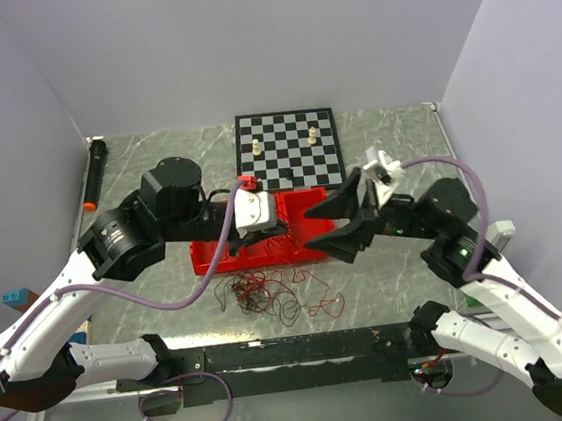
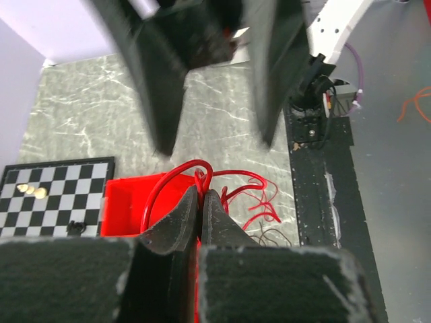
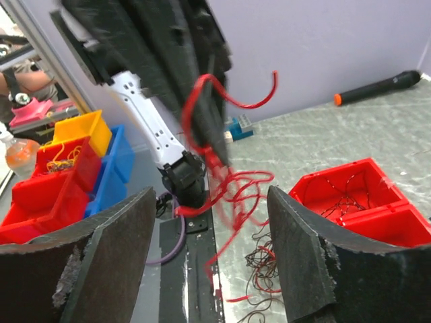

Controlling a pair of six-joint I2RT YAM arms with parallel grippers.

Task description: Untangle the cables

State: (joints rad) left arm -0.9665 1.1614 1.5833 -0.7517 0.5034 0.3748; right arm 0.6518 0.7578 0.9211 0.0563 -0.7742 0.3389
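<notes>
Your left fingers pinch a thin red loop of the wiry cables; your right fingers stand wide above the marbled bench.

The stone-pattern tabletop is grey-green with white veining. Near its front edge, the thin wiry cables are partly bright red, partly dark brown-black. The rectangular plastic bin at the tabletop's middle is solid red. Toward the back edge, the square chessboard has black and white checks inside a black border, and the small chess pieces on it are pale cream, except for a black one. At the left edge, the black cylindrical stick has an orange tip. The enclosure walls are plain pale lilac. The left gripper and right gripper are black, with dark grey pads.
</notes>
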